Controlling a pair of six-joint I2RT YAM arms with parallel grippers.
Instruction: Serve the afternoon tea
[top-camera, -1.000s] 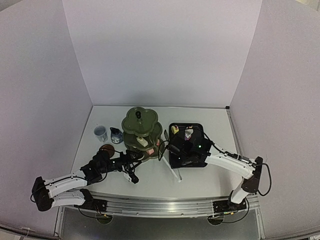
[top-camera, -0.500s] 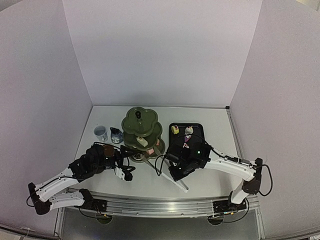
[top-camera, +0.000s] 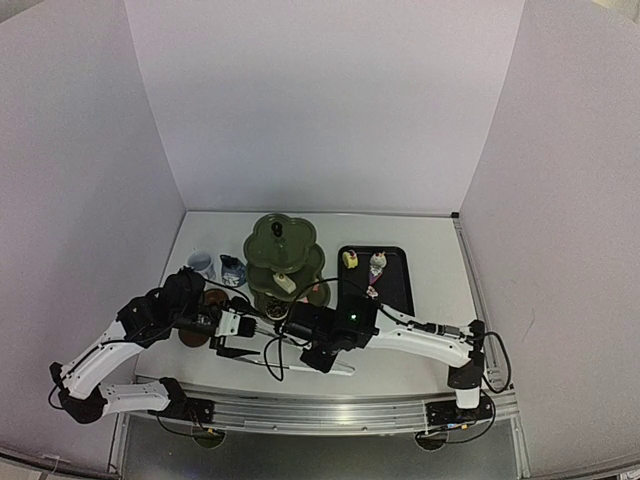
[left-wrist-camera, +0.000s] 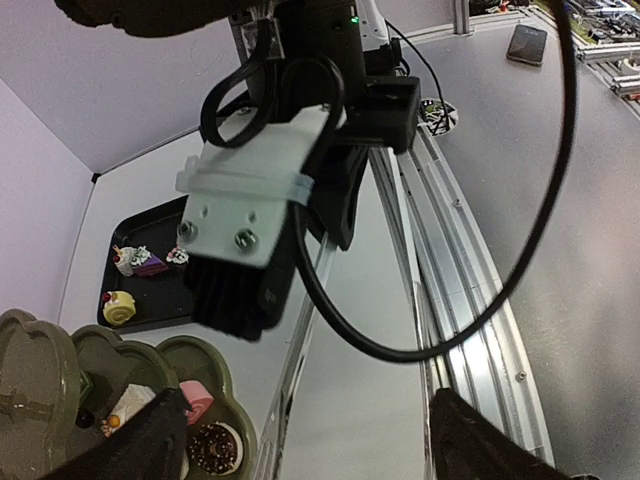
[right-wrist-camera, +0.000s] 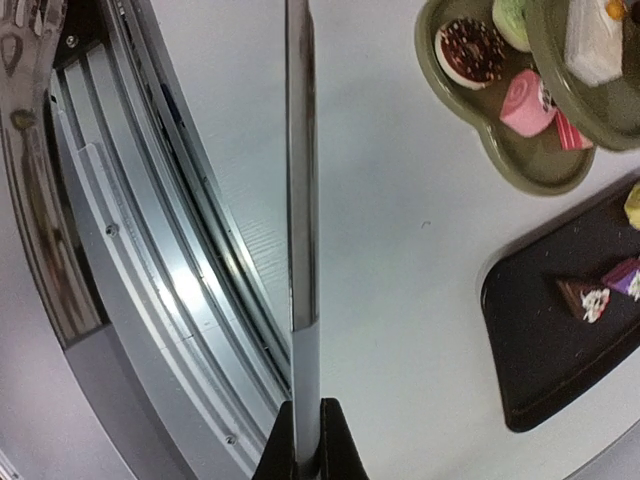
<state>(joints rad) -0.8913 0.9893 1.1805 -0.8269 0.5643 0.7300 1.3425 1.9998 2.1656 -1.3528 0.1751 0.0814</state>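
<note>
The dark green three-tier stand (top-camera: 283, 256) stands mid-table; its bottom tier (right-wrist-camera: 520, 160) holds a chocolate doughnut (right-wrist-camera: 465, 50) and a pink roll (right-wrist-camera: 527, 102). More pastries (top-camera: 377, 263) lie on the black tray (top-camera: 392, 292). The pale blue cup (top-camera: 200, 262) and the dark blue jug (top-camera: 232, 270) are left of the stand, with a brown saucer (top-camera: 191, 338) nearer the front. My right gripper (right-wrist-camera: 305, 455) is shut on the handle of the metal tongs (right-wrist-camera: 301, 180), low in front of the stand. My left gripper (left-wrist-camera: 310, 450) faces it, open with the ends of the tongs' two arms between its fingers.
The aluminium rail (right-wrist-camera: 150, 230) at the table's front edge runs close beside the tongs. The right arm's cable (left-wrist-camera: 400, 345) loops across the left wrist view. White walls enclose the table on three sides.
The right arm has swung left from the tray to in front of the stand, carrying the tongs. The left arm has drawn back left, away from the stand's bottom tier.
</note>
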